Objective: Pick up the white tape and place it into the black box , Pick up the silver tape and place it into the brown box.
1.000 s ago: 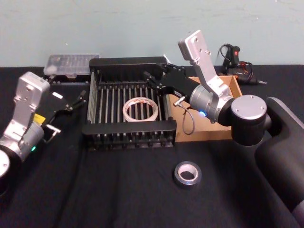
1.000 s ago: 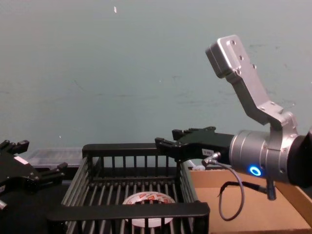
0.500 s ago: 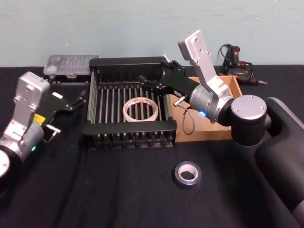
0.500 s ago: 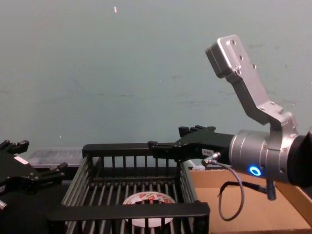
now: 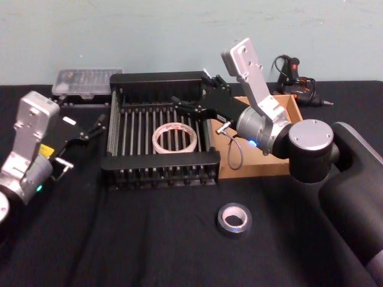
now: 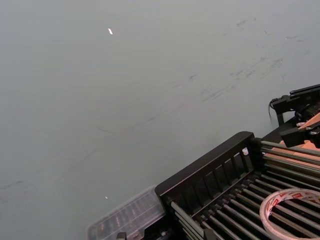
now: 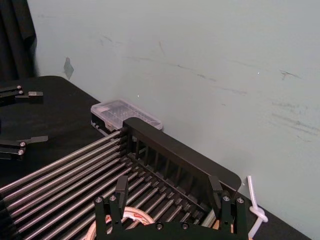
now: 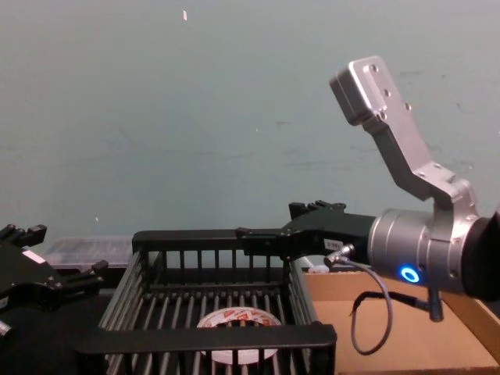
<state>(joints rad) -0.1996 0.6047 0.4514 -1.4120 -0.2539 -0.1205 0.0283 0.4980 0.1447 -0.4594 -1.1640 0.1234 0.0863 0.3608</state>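
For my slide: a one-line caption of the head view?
White tape in black box; silver tape outside; open right gripper above box.

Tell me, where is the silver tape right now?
In the head view the silver tape lies flat on the black table, nearer the robot than the black box and brown box.

Even, soft light all round, faint shadows on the black bench (image 5: 149, 239), wall (image 8: 195, 117) evenly lit, slight grain, no glare.
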